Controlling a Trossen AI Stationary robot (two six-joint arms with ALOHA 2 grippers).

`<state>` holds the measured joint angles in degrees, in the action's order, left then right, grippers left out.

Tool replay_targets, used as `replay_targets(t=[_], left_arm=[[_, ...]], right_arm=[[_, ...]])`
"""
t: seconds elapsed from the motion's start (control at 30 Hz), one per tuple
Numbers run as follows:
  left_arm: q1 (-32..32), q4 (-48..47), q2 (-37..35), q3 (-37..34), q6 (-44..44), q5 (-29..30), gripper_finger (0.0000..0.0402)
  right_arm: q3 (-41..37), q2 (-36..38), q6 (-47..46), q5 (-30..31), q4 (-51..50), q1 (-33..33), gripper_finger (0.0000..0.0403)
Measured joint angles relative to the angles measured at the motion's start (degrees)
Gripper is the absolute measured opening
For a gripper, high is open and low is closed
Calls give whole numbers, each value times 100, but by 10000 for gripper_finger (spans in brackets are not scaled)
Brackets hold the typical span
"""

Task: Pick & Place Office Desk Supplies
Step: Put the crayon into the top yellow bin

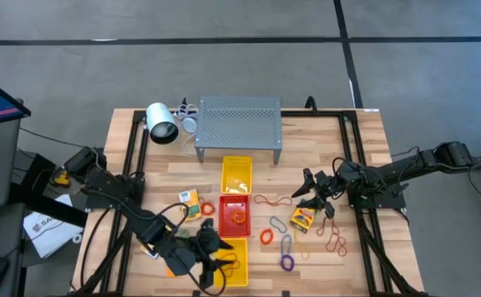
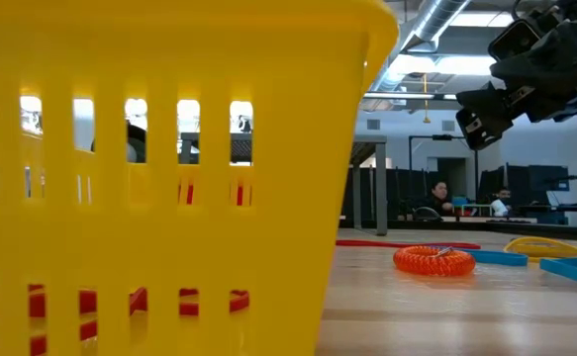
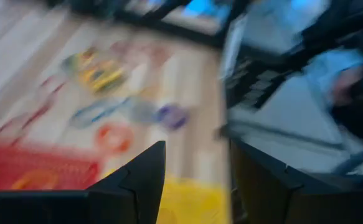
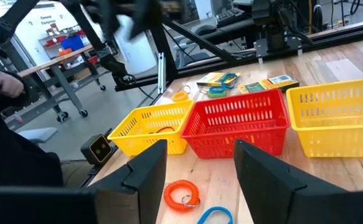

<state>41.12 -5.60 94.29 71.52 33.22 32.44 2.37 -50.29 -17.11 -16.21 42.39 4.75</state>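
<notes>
The supplies lie scattered on the wooden table. One card packet (image 1: pixel 302 219) lies right of the red tray and another (image 1: pixel 190 202) left of it, with an orange coil ring (image 1: pixel 266 237), a purple ring (image 1: pixel 287 263) and red bands (image 1: pixel 273 200) around them. An orange ring (image 1: pixel 238 217) rests inside the red tray (image 1: pixel 223 202). My right gripper (image 1: pixel 308 194) hovers open just beyond the right packet; its wrist view shows the coil ring (image 4: pixel 181 193) between its fingers, farther off. My left gripper (image 1: pixel 211 256) is open and empty at the near yellow tray (image 1: pixel 238 276).
Three trays stand in a row down the table's middle: yellow (image 4: pixel 337 121), red (image 4: pixel 240 124), yellow (image 4: pixel 150 127). A grey perforated riser (image 1: pixel 238 124) and a white cylinder (image 1: pixel 162 124) stand at the far edge. Blue bands (image 1: pixel 277 223) and brown bands (image 1: pixel 335 239) lie on the table's right part.
</notes>
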Motion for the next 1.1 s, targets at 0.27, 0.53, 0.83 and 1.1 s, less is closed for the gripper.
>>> replay_targets(t=[0.27, 0.53, 0.83, 1.1], left_arm=[[616, 148, -8, 1329, -2459, 127, 176], [1730, 551, 91, 1887, -5161, 1530, 176], [2553, 600, 612, 1887, -6125, 4400, 176], [2647, 346, 1088, 1870, -5253, 5223, 176]], right_arm=[[0, -2, -283, 2, 399, 61, 182], [0, 0, -529, 33, 1251, 459, 182], [72, 1, -560, 1063, 1733, 1164, 182], [118, -184, -541, 1806, 1703, 1610, 182]])
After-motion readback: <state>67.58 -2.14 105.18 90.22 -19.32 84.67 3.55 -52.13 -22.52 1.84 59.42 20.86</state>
